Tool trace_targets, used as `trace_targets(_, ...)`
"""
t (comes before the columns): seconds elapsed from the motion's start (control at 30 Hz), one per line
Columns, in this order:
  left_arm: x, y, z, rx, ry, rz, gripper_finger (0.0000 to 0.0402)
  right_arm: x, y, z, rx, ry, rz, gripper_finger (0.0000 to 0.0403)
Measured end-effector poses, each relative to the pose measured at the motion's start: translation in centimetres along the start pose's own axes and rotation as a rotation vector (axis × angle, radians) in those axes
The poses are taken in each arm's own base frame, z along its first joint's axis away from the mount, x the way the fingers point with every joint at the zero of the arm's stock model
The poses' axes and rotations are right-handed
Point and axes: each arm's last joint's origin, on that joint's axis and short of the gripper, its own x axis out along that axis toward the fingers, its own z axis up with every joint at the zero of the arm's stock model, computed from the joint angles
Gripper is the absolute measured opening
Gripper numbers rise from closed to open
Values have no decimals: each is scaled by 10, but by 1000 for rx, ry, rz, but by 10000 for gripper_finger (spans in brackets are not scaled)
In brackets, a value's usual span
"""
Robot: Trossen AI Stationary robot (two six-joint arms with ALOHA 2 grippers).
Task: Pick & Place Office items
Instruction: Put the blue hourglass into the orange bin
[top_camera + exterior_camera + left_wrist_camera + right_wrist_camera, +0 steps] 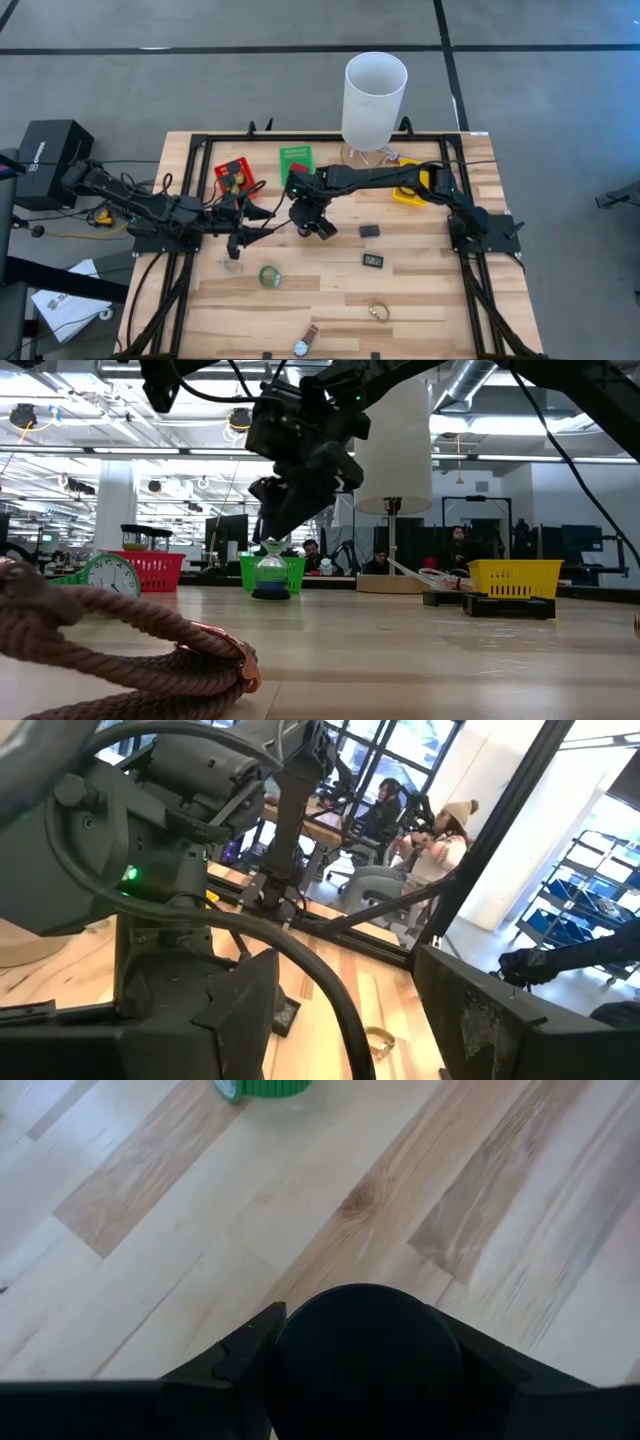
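My right gripper (318, 224) hangs over the table's middle, shut on an hourglass with black ends (365, 1355). Just to its left my left gripper (258, 234) points level toward the right arm, open with nothing between its fingers. On the table lie a green wristwatch, a clear disc (232, 266), two small black blocks (370, 230) (373, 260), a ring (378, 312) and a wristwatch (303, 346) near the front edge. My right gripper pinches the hourglass between its two fingers, one on each side of its rounded body (300, 1350). The fingers slant down from the table's right side. The hourglass still stands on the table.
A red bin (237, 177), a green bin (295, 160) and a yellow bin (410, 190) stand along the far side, with a tall white cylinder (375, 95) behind them. Black rails (470, 290) frame the table. People sit in the room beyond.
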Motion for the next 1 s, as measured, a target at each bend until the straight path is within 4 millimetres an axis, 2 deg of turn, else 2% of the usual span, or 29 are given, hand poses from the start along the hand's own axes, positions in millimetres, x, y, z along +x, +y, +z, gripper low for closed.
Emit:
trace_targets(0.1,0,0,0,-1,-3,-1,231,0,0,1,-3,-6,-5,205)
trace_targets(0.27,0,0,1,-3,-5,-2,231,-1,-1,1,-5,-8,-8,278)
trace_targets(0.4,0,0,1,-4,-8,-3,231,0,-1,2,-16,-12,-14,308)
trace_targets(0.53,0,0,1,-4,-8,-4,231,-5,-1,5,-13,-1,-22,313)
trace_targets(1.0,-2,-1,4,-33,-28,-13,231,-58,1,32,105,89,-40,306)
